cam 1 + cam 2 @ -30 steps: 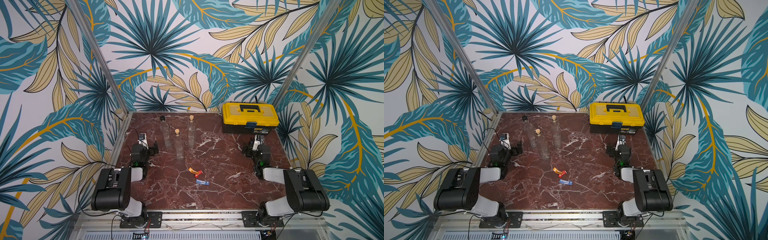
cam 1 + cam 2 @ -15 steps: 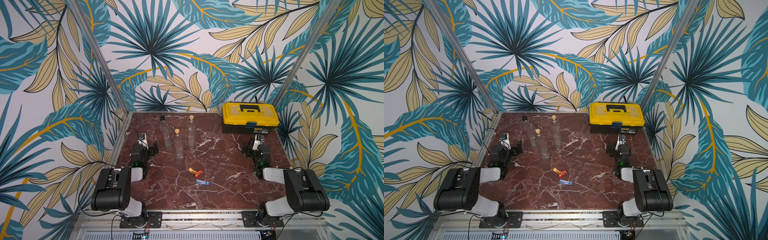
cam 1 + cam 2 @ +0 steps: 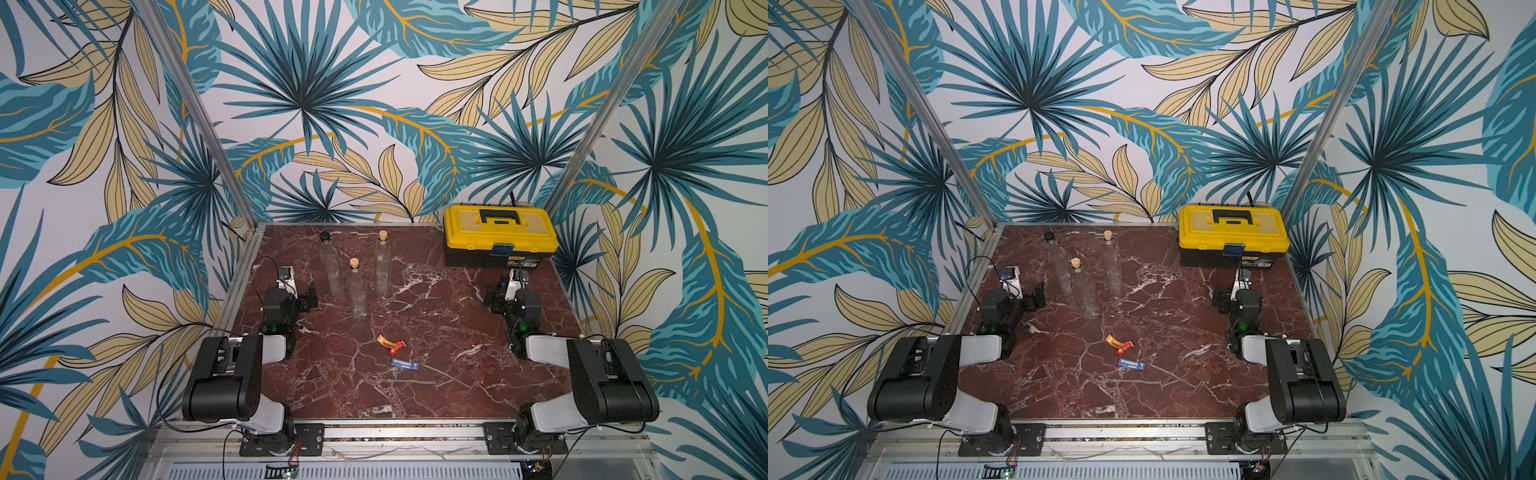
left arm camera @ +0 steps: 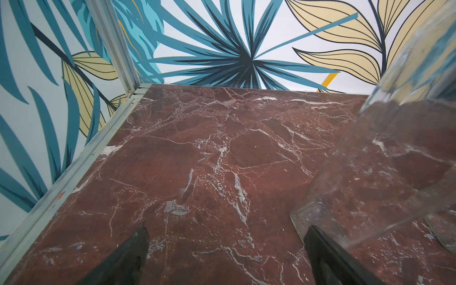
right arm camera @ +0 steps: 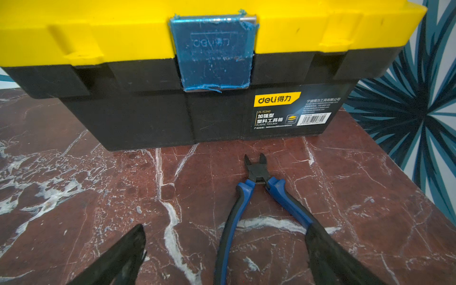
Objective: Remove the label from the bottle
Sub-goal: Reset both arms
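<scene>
Left wrist view: left gripper (image 4: 227,227) gapes empty beside a clear bottle (image 4: 385,160); right gripper (image 5: 225,228) released too; best steady that bottle low before peeling.

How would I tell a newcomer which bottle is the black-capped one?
Find the yellow toolbox at the back corner of the marble table. Three clear bottles stand upright near the same back edge; take the bottle furthest from the toolbox. Only it has a black cap; its two neighbours have cork stoppers.
</scene>
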`<state>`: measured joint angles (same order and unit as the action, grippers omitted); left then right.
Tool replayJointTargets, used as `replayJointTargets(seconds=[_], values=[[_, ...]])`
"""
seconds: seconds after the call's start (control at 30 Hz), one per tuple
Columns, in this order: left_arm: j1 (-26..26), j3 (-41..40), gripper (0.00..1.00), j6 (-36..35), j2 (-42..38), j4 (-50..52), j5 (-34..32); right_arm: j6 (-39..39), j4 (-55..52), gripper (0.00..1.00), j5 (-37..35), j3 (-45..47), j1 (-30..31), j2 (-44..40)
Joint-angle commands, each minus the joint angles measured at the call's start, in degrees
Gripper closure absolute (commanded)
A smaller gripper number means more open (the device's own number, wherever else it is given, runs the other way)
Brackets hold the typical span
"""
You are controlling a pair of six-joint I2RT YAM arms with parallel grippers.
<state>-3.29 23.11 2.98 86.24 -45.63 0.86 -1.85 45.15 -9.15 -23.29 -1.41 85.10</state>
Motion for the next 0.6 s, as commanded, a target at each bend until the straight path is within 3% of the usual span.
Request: replayJointTargets(seconds=[0.0,0.57], values=[[0.49,0.35,0.00,-0.95,0.60,-1.19,-0.20,0.50,0.65,0.01,0.46,-0.18,-0.26,-0.33],[0.92,0.35,0.00,-1.23,0.70,-1.21,-0.77,0.61,0.38,0.00,0.68,-0.35,-0.26,-0.33]])
